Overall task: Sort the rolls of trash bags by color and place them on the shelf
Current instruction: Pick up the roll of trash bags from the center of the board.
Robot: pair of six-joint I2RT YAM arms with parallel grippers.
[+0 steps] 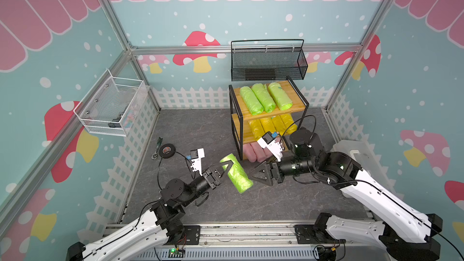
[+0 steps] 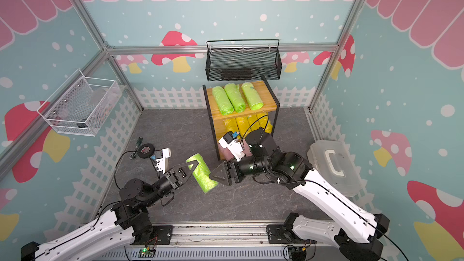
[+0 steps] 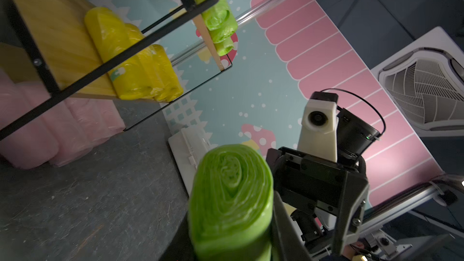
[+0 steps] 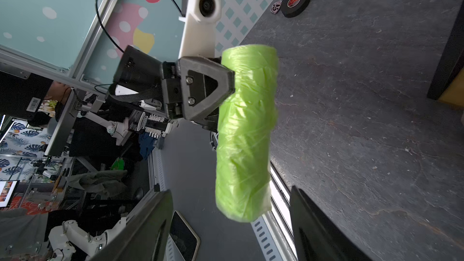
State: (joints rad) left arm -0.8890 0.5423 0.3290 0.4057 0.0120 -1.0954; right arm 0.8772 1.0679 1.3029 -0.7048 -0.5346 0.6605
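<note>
My left gripper (image 1: 229, 165) is shut on one end of a lime green roll of trash bags (image 1: 237, 175), holding it level above the floor left of the shelf (image 1: 297, 96). The roll's spiral end (image 3: 231, 192) shows at the bottom of the left wrist view. My right gripper (image 1: 251, 177) stands open at the roll's other end (image 4: 244, 197), its fingers (image 4: 155, 222) apart from the plastic on both sides. Three green rolls (image 1: 265, 97) lie on the shelf's top board. Yellow rolls (image 1: 272, 124) fill the middle board and pink rolls (image 1: 253, 152) the bottom.
A black tape roll (image 1: 167, 150) and a ratchet wrench (image 1: 157, 146) lie on the floor at the left. A black mesh basket (image 1: 268, 64) hangs above the shelf. A white wire basket (image 1: 113, 106) hangs on the left wall. A white plastic box (image 2: 334, 164) sits at the right.
</note>
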